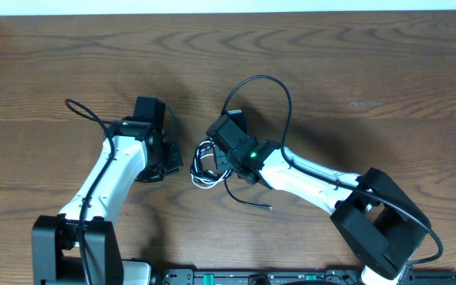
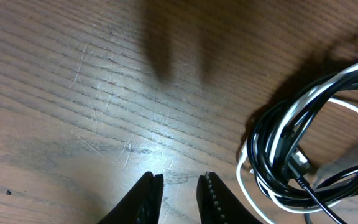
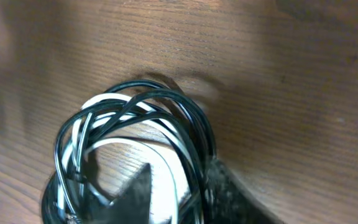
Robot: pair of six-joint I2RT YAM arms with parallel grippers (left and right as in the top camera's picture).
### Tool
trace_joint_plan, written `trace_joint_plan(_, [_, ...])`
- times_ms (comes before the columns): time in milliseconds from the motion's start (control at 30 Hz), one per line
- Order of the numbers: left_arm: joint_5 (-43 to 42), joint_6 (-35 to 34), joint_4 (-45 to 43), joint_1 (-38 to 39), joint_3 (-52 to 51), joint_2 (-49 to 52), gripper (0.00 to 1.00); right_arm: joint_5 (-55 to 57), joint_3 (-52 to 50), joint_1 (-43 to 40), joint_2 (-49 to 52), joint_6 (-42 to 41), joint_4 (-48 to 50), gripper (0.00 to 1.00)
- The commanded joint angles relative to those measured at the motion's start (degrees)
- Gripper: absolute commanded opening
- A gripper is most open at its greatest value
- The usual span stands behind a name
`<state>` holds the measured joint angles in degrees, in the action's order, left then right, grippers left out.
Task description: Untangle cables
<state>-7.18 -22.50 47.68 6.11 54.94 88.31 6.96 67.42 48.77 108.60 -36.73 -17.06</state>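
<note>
Your right gripper (image 3: pixel 179 179) has its two fingers (image 3: pixel 135 199) set on either side of a few strands at the right edge of the coil of cables (image 3: pixel 160 94). Black cords and the white cord (image 3: pixel 104 99) run through the gap, but the wrist view is smeared, so you cannot tell whether the jaws pinch those strands or only straddle them. The coil is a tight ring, with the white cord wound among the black ones.

Your left gripper (image 2: pixel 180 180) stands at a narrow gap with bare wood showing between its tips, so it holds nothing. In its wrist view the coil lies off to the right, apart from the fingertips.

From overhead, the coil sits on the wooden table (image 1: pixel 370 63) between the two grippers, right against the right one and just beside the left. The right arm's own black cable (image 1: pixel 289 103) arcs wide toward the far side, over the right wrist. A loose black tail (image 1: pixel 252 203) trails out toward the near edge.
</note>
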Motion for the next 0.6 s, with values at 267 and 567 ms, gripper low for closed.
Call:
trace_joint_plan(267, [0.15, -0.33, 0.13, 0.09, -0.42, 0.44, 0.26, 3.50, -0.48, -0.22, 0.28, 1.62, 3.04, 0.68])
trace_joint_plan(567, [0.15, -0.33, 0.11, 0.09, -0.42, 0.44, 0.26, -8.22, -0.39, -2.99, 0.28, 1.38, 16.76, 0.49])
